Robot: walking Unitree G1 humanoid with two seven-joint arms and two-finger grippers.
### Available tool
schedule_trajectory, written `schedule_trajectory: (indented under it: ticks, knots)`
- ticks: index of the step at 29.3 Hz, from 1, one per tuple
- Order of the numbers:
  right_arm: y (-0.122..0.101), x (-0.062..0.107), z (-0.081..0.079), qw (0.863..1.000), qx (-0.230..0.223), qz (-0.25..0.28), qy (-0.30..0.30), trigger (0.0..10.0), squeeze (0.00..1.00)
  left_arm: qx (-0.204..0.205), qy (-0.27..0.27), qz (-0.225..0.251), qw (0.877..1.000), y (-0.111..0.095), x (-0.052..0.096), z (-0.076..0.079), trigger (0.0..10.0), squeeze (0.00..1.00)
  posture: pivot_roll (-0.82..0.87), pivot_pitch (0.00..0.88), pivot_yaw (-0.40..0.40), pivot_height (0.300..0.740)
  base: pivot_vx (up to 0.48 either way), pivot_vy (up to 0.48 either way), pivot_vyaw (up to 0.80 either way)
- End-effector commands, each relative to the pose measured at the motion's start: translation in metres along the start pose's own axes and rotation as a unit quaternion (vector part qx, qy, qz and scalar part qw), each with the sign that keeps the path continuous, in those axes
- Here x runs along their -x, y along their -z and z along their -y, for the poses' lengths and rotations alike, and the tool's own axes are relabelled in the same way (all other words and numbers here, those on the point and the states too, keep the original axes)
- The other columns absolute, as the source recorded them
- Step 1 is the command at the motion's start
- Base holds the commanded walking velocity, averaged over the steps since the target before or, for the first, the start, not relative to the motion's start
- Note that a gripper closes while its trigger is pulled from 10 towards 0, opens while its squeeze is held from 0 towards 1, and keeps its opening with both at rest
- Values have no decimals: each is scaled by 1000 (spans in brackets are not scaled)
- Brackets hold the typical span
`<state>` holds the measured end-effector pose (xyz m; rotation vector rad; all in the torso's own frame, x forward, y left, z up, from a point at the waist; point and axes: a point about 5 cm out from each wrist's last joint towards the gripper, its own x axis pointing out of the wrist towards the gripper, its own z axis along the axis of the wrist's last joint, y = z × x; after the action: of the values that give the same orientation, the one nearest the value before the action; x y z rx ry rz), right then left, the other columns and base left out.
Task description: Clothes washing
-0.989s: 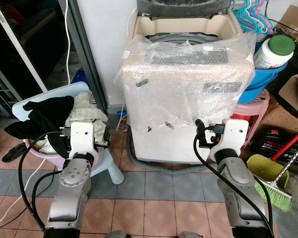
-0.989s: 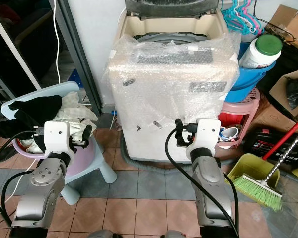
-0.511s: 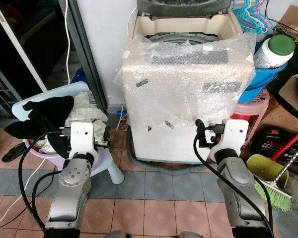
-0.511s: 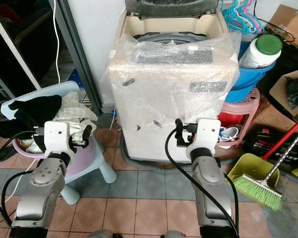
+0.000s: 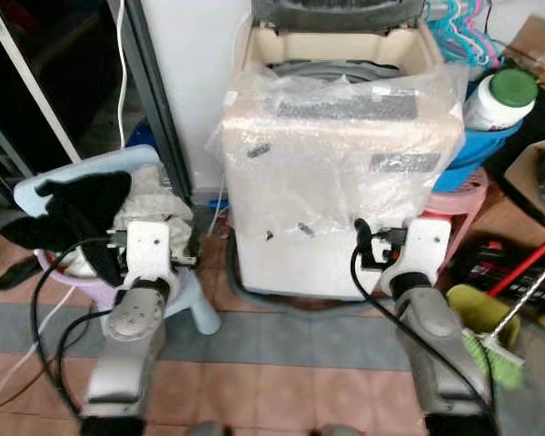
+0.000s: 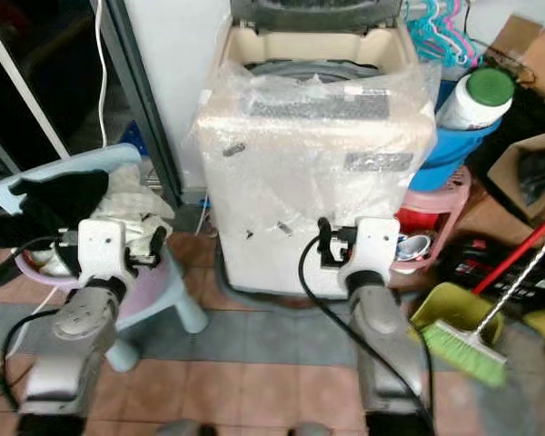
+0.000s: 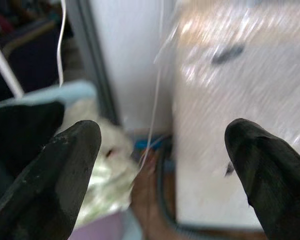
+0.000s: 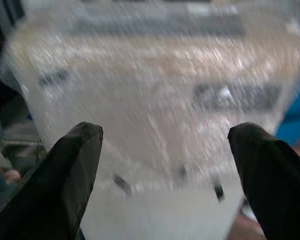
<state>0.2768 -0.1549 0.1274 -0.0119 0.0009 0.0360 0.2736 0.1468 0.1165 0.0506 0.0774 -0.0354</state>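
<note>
Ahead, bubble-wrapped boxy washing machine [image 5: 341, 173]

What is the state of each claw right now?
Left claw: open, holding nothing.
Right claw: open, holding nothing.

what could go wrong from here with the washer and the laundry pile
1. Bubble wrap still drapes the washing machine front and panel; an open gripper finger could snag it.
2. The clothes are heaped loosely on a small plastic chair; a careless pull by the left gripper could spill them onto the floor.
3. A white cord trails on the tiles beside the left arm and could tangle.
</note>
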Motion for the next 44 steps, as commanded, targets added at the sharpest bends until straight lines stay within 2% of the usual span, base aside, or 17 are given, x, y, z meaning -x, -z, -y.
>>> schedule_trajectory:
  ticks: [1, 6, 9, 10, 15, 16, 23, 35, 39, 44]
  knots:
    - [-3, 1, 0, 1000, 2, 9, -2, 10000, 0, 0, -1, 9, 1000, -3, 0, -3, 10000, 0, -108, 0, 36, 740, 0, 0, 0]
    - [3, -1, 2, 1000, 1, 0, 1, 10000, 0, 0, -13, -8, 1000, 6, 0, -8, 10000, 0, -103, 0, 36, 740, 0, 0, 0]
    - [0, -6, -1, 1000, 8, 5, -5, 10000, 0, -9, -19, -2, 1000, 4, -5, -10, 10000, 0, -89, 0, 32, 740, 0, 0, 0]
    - [0, -9, -3, 999, 25, 8, -20, 10000, 0, -13, -29, 2, 999, 3, -8, -13, 10000, 0, -79, 0, 21, 740, 0, 0, 0]
    - [1, -10, -12, 999, 23, 8, -40, 10000, 0, -4, -46, 6, 999, 2, -3, -19, 10000, 0, -65, 0, 11, 740, 222, 0, 800]
    - [4, -8, -16, 999, 23, 4, -48, 10000, 0, -6, -44, 1, 999, 5, 3, -18, 10000, 0, -54, 0, 12, 740, 442, 0, 800]
    - [13, -2, -18, 999, 19, -6, -47, 10000, 0, -4, -43, -15, 999, 13, 14, -17, 10000, 0, -60, 0, 19, 740, 455, 0, 800]
    - [14, 0, -3, 999, 36, -11, -34, 10000, 0, 6, -22, -21, 1000, 12, 4, -3, 10000, 0, -96, 0, 28, 740, 395, 56, 800]
    - [14, -1, -5, 999, 32, -14, -42, 10000, 0, 13, -32, -25, 999, 12, 5, -4, 10000, 0, -91, 0, 20, 740, 142, 394, 400]
    - [16, -3, -9, 998, 28, -18, -52, 10000, 0, 11, -39, -31, 999, 16, 7, -6, 10000, 0, -79, 0, 9, 740, 0, 0, 0]
